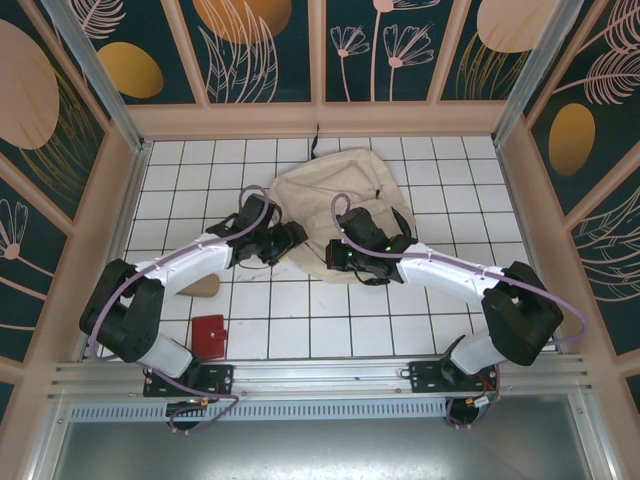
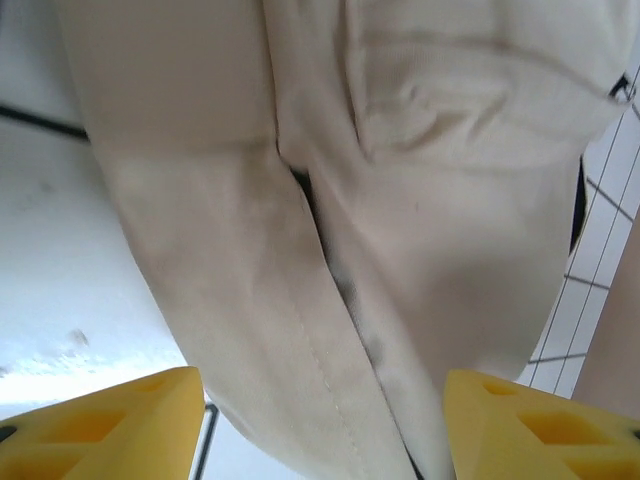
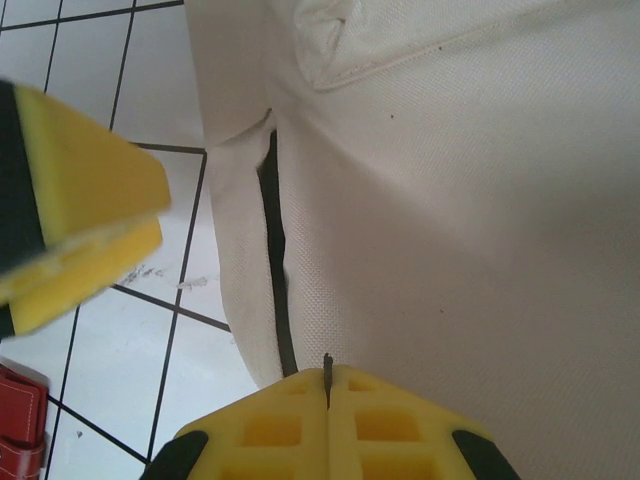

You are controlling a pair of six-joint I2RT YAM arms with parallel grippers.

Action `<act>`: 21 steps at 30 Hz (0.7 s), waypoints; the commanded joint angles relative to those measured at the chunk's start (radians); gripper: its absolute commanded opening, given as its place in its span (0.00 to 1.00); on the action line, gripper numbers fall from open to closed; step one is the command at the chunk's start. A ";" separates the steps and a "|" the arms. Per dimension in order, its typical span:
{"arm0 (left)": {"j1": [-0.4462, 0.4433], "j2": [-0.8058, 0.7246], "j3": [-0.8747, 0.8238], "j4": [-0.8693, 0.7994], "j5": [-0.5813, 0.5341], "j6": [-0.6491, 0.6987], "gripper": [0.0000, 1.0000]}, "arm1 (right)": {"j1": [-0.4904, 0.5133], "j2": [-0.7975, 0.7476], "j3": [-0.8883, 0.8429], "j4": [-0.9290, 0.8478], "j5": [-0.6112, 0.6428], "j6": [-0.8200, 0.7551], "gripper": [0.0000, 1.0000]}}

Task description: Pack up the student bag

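The student bag [image 1: 340, 190], a big soft cream backpack, lies crumpled in the middle of the tiled floor. In the left wrist view its fabric [image 2: 330, 230] with a dark zipper seam runs between my left gripper's [image 2: 325, 430] yellow fingers [image 2: 110, 425], which stand wide apart and open around it. My left gripper [image 1: 293, 240] sits at the bag's near left edge. My right gripper [image 1: 338, 260] is at the bag's near edge. It [image 3: 327, 385] is shut on a thin dark zipper tab [image 3: 327, 366] at the end of the black zipper line [image 3: 275, 250].
A small red flat item [image 1: 209, 335] lies near the left arm's base and shows again as the red item [image 3: 20, 430]. A tan shape [image 1: 202, 288] peeks from under the left arm. A left finger [image 3: 75, 220] hangs close to the right gripper. Walls enclose the floor.
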 commanded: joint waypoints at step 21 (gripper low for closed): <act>-0.077 0.198 0.062 0.063 0.036 -0.067 0.15 | 0.024 -0.084 -0.059 -0.082 0.007 0.021 0.00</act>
